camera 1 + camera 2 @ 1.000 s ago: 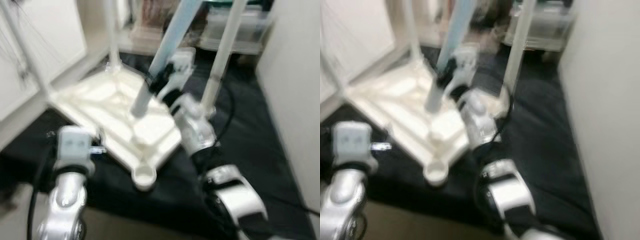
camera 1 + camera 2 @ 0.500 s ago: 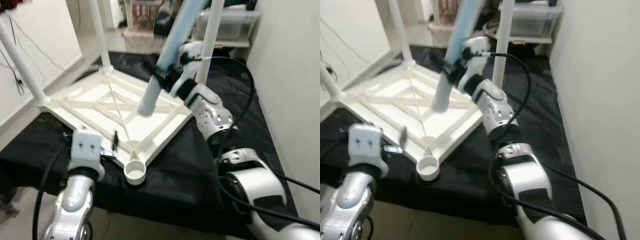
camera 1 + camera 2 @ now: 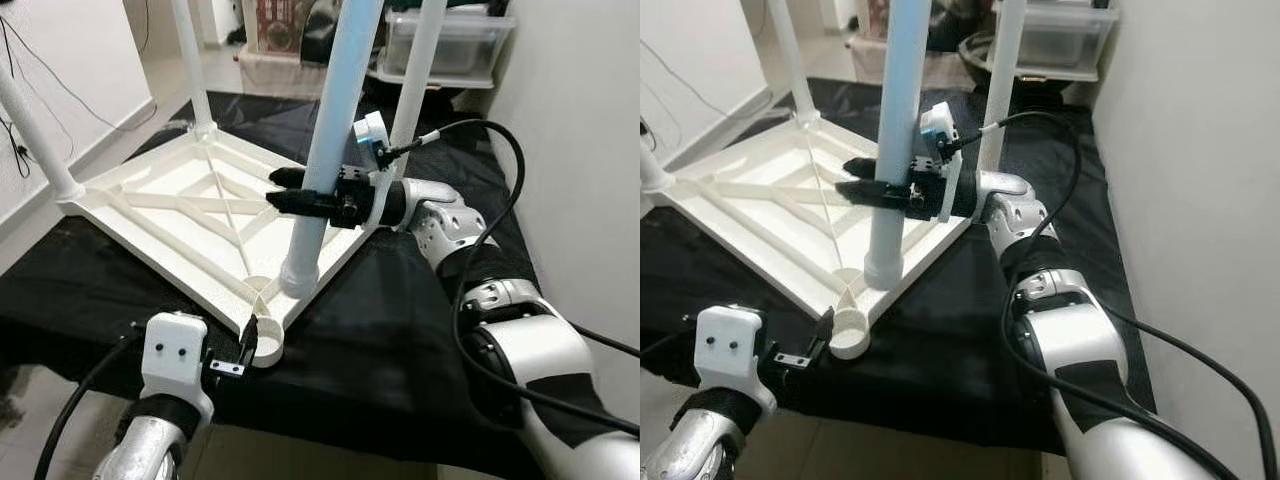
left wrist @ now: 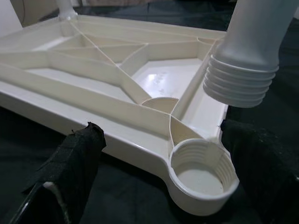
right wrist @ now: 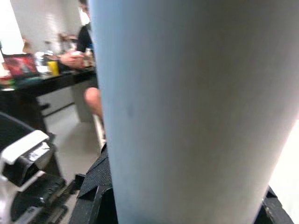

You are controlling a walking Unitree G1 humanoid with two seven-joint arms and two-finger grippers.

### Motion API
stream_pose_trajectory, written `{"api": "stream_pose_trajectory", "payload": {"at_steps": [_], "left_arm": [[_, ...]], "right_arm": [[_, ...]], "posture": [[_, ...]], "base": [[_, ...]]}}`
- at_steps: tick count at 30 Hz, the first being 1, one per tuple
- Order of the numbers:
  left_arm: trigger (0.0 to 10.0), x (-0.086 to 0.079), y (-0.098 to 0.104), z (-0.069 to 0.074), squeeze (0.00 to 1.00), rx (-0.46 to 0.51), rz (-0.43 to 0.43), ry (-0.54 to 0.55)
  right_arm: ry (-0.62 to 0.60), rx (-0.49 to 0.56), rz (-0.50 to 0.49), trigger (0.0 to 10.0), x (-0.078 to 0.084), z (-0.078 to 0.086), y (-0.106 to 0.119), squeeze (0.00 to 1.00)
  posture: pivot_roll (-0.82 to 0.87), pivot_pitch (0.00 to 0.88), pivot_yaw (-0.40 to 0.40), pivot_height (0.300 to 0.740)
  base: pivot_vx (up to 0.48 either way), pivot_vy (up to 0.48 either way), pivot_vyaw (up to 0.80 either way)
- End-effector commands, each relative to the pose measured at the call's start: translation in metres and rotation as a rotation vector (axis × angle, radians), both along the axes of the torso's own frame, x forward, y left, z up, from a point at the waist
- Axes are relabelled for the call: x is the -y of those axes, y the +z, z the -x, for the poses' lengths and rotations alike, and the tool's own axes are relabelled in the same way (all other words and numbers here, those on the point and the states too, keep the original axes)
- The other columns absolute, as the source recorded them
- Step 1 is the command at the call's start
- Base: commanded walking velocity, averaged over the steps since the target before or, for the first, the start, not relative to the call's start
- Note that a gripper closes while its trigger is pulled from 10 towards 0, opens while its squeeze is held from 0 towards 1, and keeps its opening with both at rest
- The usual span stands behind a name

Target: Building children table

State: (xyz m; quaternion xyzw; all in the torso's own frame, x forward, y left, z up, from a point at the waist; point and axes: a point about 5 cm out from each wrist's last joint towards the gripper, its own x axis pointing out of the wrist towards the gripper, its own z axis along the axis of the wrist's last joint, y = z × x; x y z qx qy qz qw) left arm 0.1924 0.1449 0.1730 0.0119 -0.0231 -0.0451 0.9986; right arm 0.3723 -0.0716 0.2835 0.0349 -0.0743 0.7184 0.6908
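White plastic tabletop [image 3: 190, 215] lies upside down on a black cloth [image 3: 400, 330], ribbed underside up, three white legs already standing in its corners. The near corner socket [image 4: 201, 175] is threaded and empty. Right gripper [image 3: 290, 197] has its fingers clamped on the fourth leg [image 3: 325, 160], a pale tube held upright; its ridged threaded end [image 4: 240, 81] hangs just above and beside the socket. Left gripper [image 3: 247, 345] sits just beside the socket, fingers apart, holding nothing.
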Motion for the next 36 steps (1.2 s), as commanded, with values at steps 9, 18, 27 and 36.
{"api": "stream_pose_trajectory", "payload": {"at_steps": [9,18,27,36], "left_arm": [[10.0,0.0,0.002,0.008,0.0,-0.022,0.008,-0.003],[10.0,0.002,0.002,0.009,0.0,-0.022,0.011,0.003],[10.0,0.005,0.003,0.007,0.0,-0.018,0.01,0.008],[10.0,0.014,-0.004,0.018,0.0,-0.078,0.035,-0.112]], "right_arm": [[0.031,-0.007,-0.117,10.0,0.0,-0.001,0.02,0.0],[0.064,0.002,-0.091,10.0,0.001,0.0,0.017,0.0],[0.093,0.006,-0.084,10.0,0.001,0.002,0.015,0.0],[0.142,0.076,-0.004,10.0,0.006,0.007,0.013,0.0]], "posture": [[0.08,0.235,-0.024,0.734],[0.08,0.222,-0.023,0.734],[0.08,0.205,-0.024,0.734],[0.09,0.219,-0.024,0.734]], "base": [[0.0,0.397,0.0],[0.0,0.0,0.0],[0.0,0.0,0.0],[0.0,0.0,0.0]]}}
